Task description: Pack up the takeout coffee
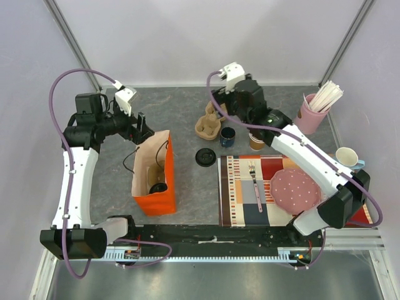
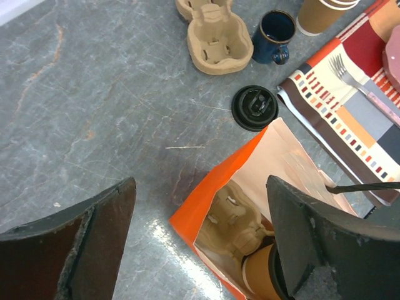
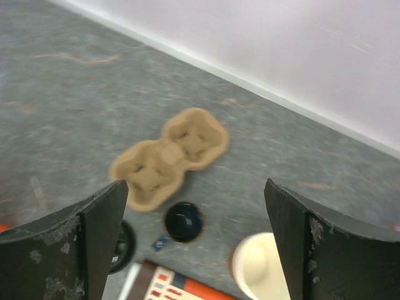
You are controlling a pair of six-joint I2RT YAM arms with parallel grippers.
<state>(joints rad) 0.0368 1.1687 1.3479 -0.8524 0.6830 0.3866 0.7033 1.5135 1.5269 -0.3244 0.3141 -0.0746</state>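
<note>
Takeout coffee (image 2: 257, 274) upright inside orange bag (image 1: 153, 201), beside pulp carrier (image 2: 234, 226), just below left tool (image 1: 142, 129): released, grasping nothing. Right tool (image 3: 195, 185) likewise released, above second carrier (image 3: 167, 157) on desk (image 1: 187, 112).

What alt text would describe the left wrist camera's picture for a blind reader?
An open orange paper bag holds a brown paper coffee cup and a moulded cardboard cup tray, seen between two dark fingers of the open left claw.
</note>
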